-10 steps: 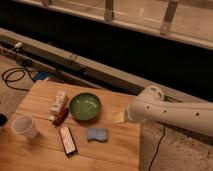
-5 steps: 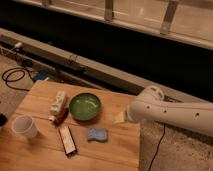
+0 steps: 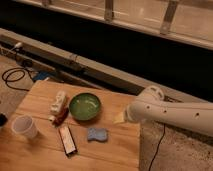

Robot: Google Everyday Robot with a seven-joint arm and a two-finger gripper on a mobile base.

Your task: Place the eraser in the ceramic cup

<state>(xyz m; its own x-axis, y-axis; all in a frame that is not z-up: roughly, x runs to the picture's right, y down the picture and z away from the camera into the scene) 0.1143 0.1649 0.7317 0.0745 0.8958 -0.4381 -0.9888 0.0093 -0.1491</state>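
- the gripper (image 3: 120, 118) hangs by the right side of the table (image 3: 117, 150); spread or closed, i cannot tell.
- the eraser (image 3: 67, 139) lies flat to its lower left, apart from it.
- the ceramic cup (image 3: 25, 126) stands upright farther left, beyond the eraser.

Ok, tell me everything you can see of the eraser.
The eraser is a flat, long rectangular block, dark at the edges with a pale orange-white face. It lies flat on the wooden table near the front edge, between the cup and the blue sponge. Only the table seems to touch it. The gripper is at the arm's tip by the table's right edge, well clear of it.
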